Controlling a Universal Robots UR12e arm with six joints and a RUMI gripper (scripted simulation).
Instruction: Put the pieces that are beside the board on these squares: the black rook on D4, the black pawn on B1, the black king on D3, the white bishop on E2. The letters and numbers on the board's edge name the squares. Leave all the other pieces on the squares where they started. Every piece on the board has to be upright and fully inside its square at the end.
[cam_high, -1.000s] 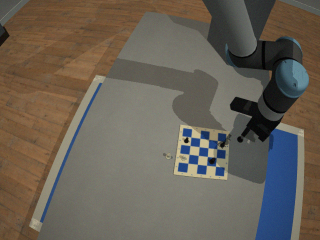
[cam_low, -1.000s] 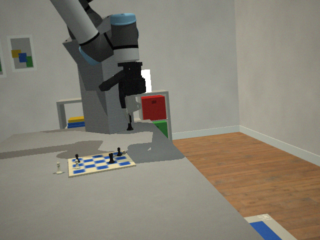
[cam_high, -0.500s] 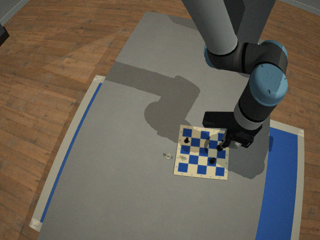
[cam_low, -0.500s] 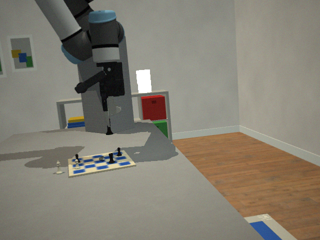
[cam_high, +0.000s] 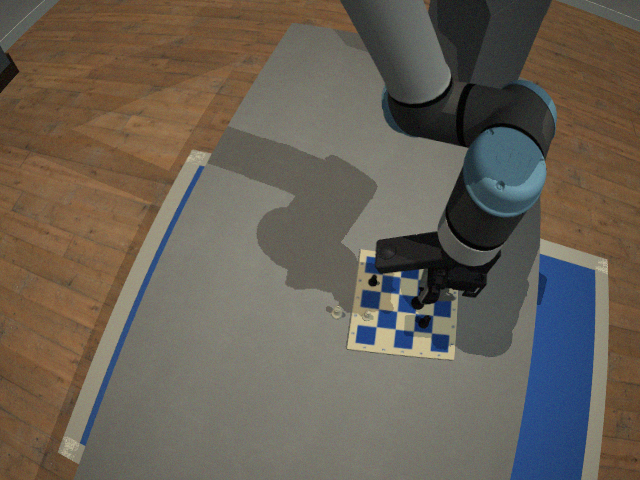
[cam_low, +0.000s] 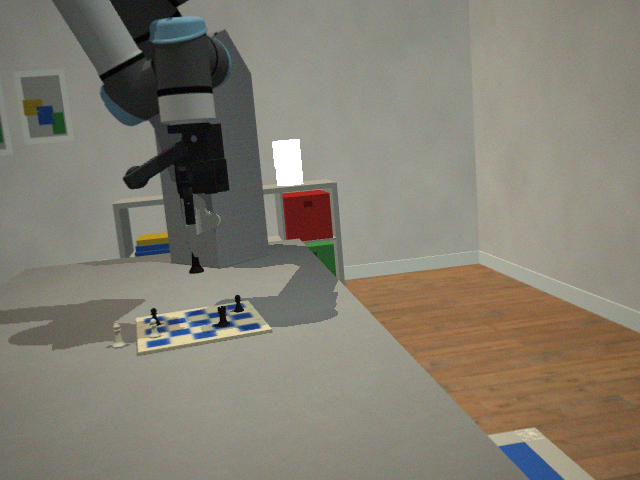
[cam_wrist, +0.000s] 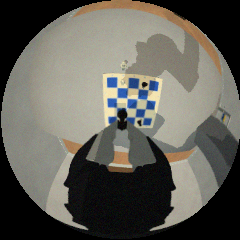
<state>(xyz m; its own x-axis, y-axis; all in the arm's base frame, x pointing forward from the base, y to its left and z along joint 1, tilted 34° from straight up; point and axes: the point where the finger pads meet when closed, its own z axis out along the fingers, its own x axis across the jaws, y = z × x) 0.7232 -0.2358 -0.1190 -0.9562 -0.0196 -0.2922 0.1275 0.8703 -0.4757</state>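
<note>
High above the chessboard (cam_low: 258, 329), the pincer (cam_low: 194, 246) hangs pointing straight down, its two fingers pinched on the top of a small black piece (cam_low: 195, 265) that dangles clear of the squares; which piece it is cannot be told at this size. In the top view the pincer (cam_high: 422, 299) sits over the middle of the board (cam_high: 356, 343), the held piece (cam_high: 416, 303) just at its tips. Directly below and slightly nearer the camera stands a black rook (cam_low: 222, 316), with another black piece (cam_low: 237, 303) just beyond it. Across the board from the pincer stand a black piece (cam_low: 153, 313) and a white piece (cam_low: 153, 328). Off the board's edge on that far side, a white bishop (cam_low: 118, 335) stands upright on the grey table (cam_low: 310, 413).
</note>
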